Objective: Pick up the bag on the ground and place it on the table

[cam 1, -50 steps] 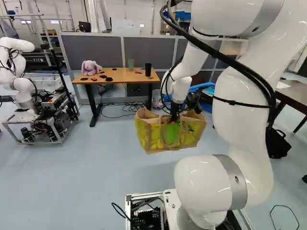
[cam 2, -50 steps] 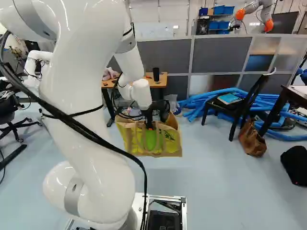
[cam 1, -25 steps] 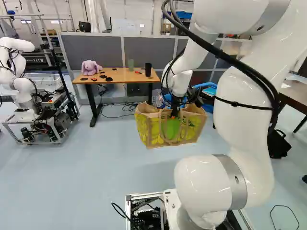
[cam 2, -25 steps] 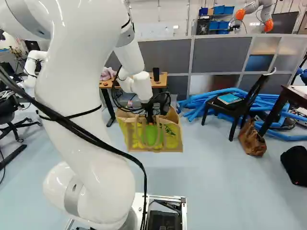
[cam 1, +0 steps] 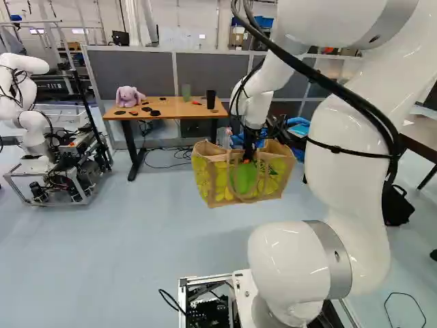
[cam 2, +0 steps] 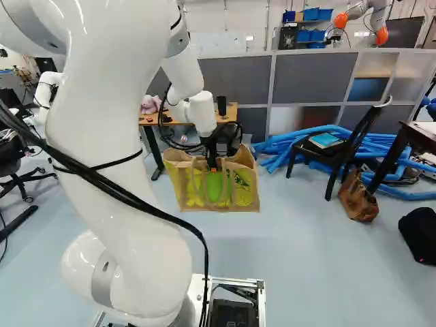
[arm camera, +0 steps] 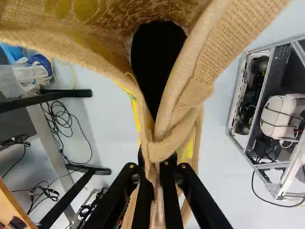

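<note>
Right, in the left base view my one pincer [cam 1: 248,160] is pinching one burlap bag [cam 1: 218,184] at its top, and the bag is hanging in the air, on the near side of the table [cam 1: 179,109]. One green patch and one loop of handle are showing on its front face. On the table one purple toy rabbit [cam 1: 128,97] is sitting, and two cups are standing, one green cup [cam 1: 186,93] and one black cup [cam 1: 210,100], with several small dark pieces lying about. At the left, another robot [cam 1: 32,124] is standing over its wheeled frame.

In the right base view the same bag is hanging below my pincer, between my arm and the pile of blue tubes [cam 2: 276,151]. One dark chair [cam 2: 338,158] is holding one blue book [cam 2: 325,140], and two bags are lying on the floor near the right edge: one brown bag [cam 2: 359,199] and one black bag [cam 2: 419,235]. A second arm with orange joints [cam 2: 380,34] is reaching in beyond the partition.

In the wrist view my two fingers [arm camera: 144,195] are closing on bunched burlap from both sides, and the bag's open mouth is gaping ahead of them. Two black table feet [arm camera: 76,93] are showing beside the bag, near tangled cables [arm camera: 59,117].
</note>
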{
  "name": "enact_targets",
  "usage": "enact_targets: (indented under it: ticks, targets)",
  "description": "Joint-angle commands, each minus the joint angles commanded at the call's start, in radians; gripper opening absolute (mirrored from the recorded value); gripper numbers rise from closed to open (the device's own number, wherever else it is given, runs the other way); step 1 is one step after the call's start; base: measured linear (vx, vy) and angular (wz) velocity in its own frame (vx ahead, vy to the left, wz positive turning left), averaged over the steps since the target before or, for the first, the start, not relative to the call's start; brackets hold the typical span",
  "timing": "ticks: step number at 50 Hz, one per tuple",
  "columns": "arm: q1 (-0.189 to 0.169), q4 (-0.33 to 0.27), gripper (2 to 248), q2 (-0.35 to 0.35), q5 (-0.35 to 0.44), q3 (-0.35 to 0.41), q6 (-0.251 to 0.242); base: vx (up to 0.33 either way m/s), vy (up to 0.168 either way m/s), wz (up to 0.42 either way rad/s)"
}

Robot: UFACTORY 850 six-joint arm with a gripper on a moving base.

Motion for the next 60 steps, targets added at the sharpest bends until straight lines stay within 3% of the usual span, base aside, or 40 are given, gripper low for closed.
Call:
enact_targets:
  ticks: [60]
  targets:
    - [0.017,0.000,23,0.006,-0.334,-0.215,0.000,0.000,0.000,0.000]
